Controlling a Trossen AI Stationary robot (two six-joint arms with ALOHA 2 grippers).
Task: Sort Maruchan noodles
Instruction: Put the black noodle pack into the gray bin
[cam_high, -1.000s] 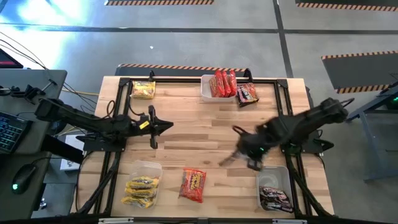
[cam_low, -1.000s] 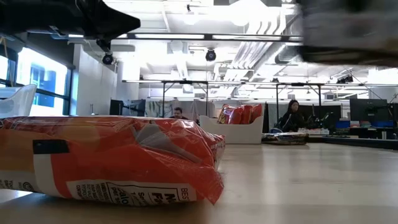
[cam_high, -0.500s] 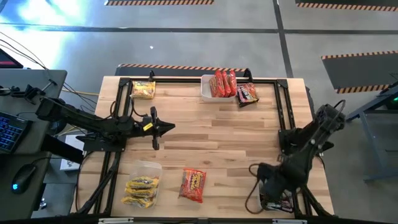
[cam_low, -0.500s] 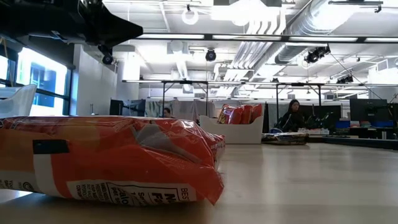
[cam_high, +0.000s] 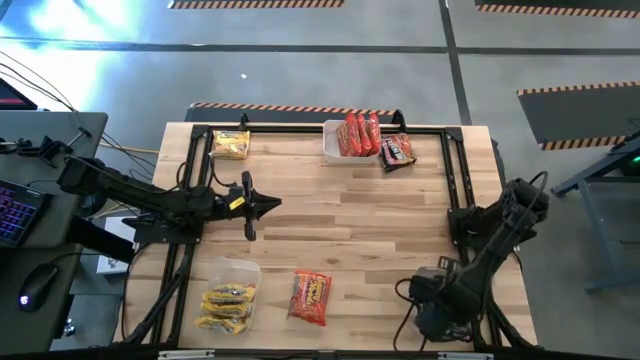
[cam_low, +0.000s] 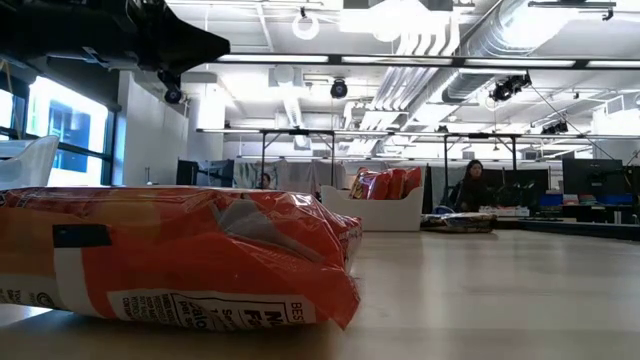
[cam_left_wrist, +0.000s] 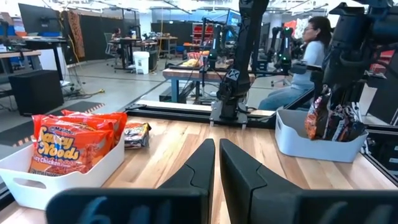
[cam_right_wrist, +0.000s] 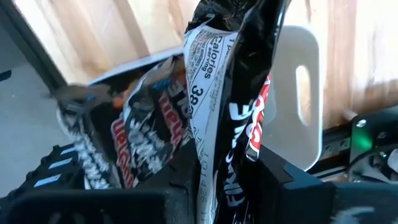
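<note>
- The right gripper (cam_right_wrist: 233, 180) is clamped on a dark brown ramen packet (cam_right_wrist: 239, 93), hanging upright over the front-right tub (cam_right_wrist: 292, 99) where other brown packets (cam_right_wrist: 134, 134) lie. Judged risk: released tilted, it catches the tub wall and lands outside.
- The crinkly wrapper may cling to a finger and lift back out.
- The red-orange packet (cam_high: 311, 297) lies loose at the front, beside the yellow tub (cam_high: 229, 296); a low sweep could shove it.
- The left gripper (cam_high: 265, 204) waits mid-table, fingers together.
- Far side: a yellow packet (cam_high: 231, 145) and a brown packet (cam_high: 397, 151) lie unsorted; reaching the latter may jostle the red tub (cam_high: 335, 148).
</note>
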